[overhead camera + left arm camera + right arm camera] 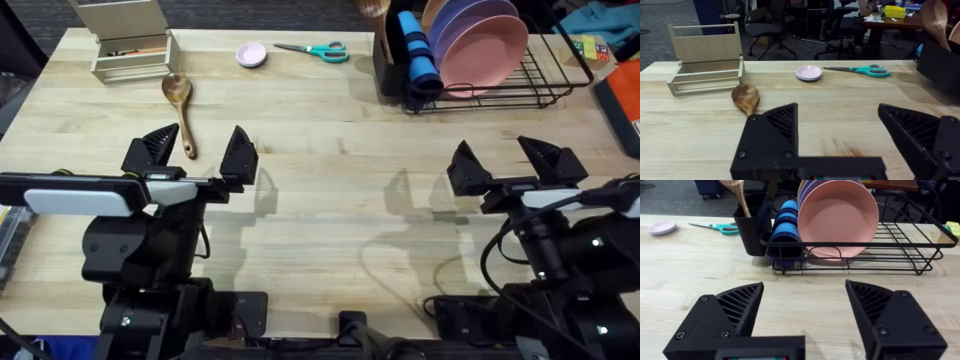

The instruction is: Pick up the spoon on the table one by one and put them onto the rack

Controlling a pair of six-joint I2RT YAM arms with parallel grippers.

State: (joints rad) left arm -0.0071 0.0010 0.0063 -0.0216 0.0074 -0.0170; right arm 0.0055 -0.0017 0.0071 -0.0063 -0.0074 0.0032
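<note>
Spoon on table: a brown wooden spoon (179,112) lies on the table (330,190) at the far left, its bowl toward the far side, its handle pointing near.
Left gripper: the left gripper (195,158) has its fingers spread wide and holds nothing; it is just near of the spoon's handle end.
Right gripper: the right gripper (515,165) is also spread wide and holds nothing, at the right side, well apart from the rack (520,85).
Rack: at the far right, with pink plates (839,217), a stack of blue cups (785,227) and a black utensil holder (751,227) where another spoon (738,192) stands upright.
Other things: a beige box (128,45) at the far left; a small pink dish (251,54) and teal scissors (315,50) between the box and the rack.
</note>
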